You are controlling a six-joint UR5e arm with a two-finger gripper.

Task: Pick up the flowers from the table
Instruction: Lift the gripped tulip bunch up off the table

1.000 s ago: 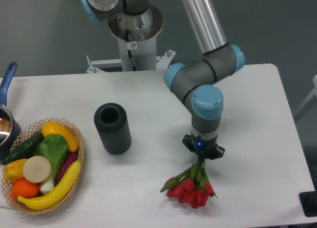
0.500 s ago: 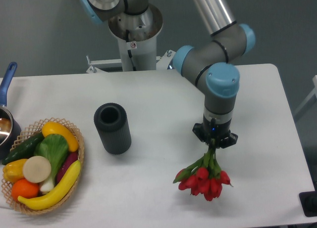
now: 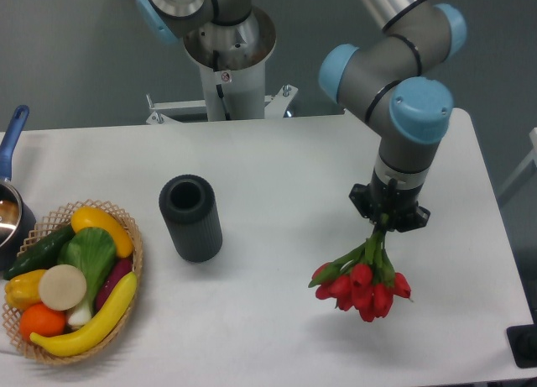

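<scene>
Plain grey wall [image 3: 75, 60] behind, evenly lit, no windows in view

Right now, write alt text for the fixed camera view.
A robot arm's end effector holds a bunch of red flowers by the stems, buds hanging down over a white table. A dark ribbed cylinder stands mid-table, and a basket of fruit and vegetables sits at the left.

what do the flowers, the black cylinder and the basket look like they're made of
The flowers: likely artificial, plastic or fabric; the red buds look uniform and stiff. The black cylinder: matte, with a finely ribbed side, possibly rubber or plastic; hard to say. The basket: woven wicker or something like it, tan with an open lattice rim.
</scene>
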